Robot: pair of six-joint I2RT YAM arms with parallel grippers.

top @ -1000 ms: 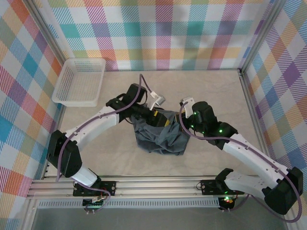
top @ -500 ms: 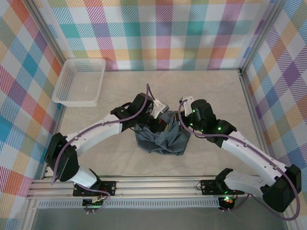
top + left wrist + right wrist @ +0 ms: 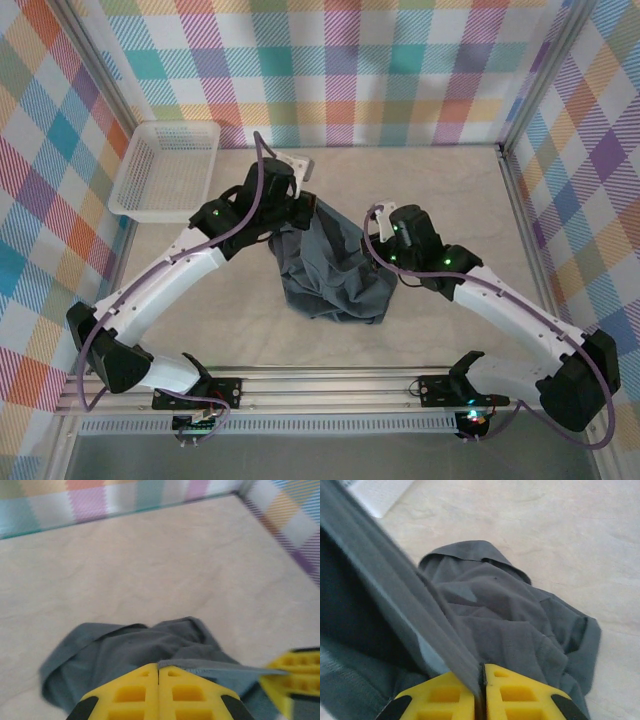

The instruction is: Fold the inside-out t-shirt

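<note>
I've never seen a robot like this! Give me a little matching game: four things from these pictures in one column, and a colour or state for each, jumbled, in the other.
Things:
A. t-shirt
B. basket
C. walls
D. left claw

Colour or state:
1. white, in the far left corner
2. yellow fingers, shut on cloth
3. dark grey, crumpled, one edge lifted
4. checked in many colours

Pairs: A-3, B-1, C-4, D-2
</note>
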